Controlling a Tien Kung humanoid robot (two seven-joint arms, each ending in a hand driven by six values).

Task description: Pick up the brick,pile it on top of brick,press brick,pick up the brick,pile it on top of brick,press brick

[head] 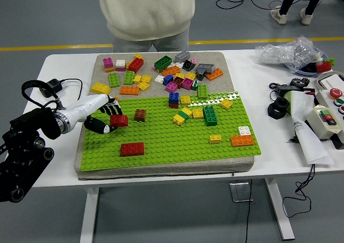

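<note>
Head view: left robot hand (105, 115) grips red brick (119, 120) over green baseplate (177, 141).

A bulky black left arm (24, 151) with round joint caps is seen, ending in a silver-white left hand (97, 114) with black-tipped fingers (114, 109). A cream knitted sweater (146, 9) is worn by the person.

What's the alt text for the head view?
The left robot hand grips a small red brick at the left edge of the green baseplate, a larger red brick lying nearer the camera. Loose bricks fill the mat behind; a person stands beyond.
</note>
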